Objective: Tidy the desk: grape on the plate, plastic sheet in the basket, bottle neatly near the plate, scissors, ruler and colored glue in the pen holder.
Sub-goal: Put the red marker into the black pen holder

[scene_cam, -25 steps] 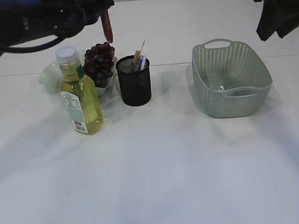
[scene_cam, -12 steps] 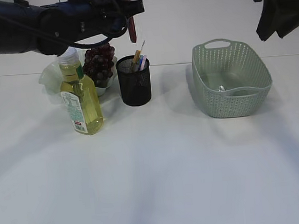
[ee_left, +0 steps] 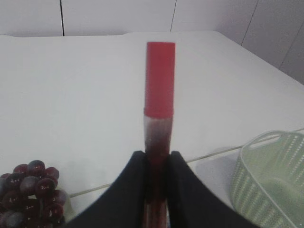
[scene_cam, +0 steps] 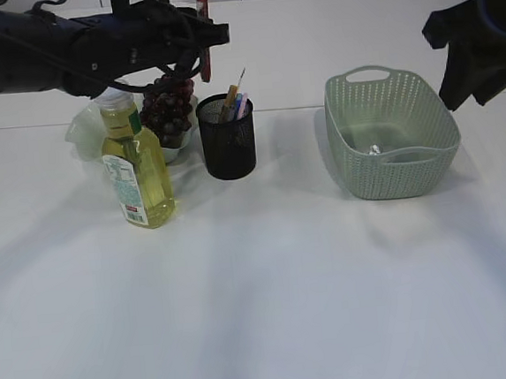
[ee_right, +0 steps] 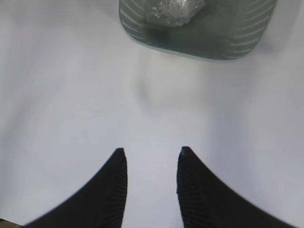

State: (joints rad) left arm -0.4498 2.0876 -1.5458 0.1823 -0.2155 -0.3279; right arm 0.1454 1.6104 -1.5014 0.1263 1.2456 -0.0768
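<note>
While your left end effector (ee_left: 154,164) pinches the colored glue (ee_left: 159,95) at upper left, above the pen holder (scene_cam: 227,137), only this drop remains: grape (scene_cam: 167,104) sits on the plate (scene_cam: 84,133), bottle (scene_cam: 136,164) beside, plastic sheet (ee_right: 173,9) in the basket (scene_cam: 392,133). Right end effector (ee_right: 151,166) is spread, empty.

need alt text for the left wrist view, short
The left tool grips a red-capped glue tube upright over a white table. A bunch of dark grapes sits at lower left, and a green basket at lower right.
</note>
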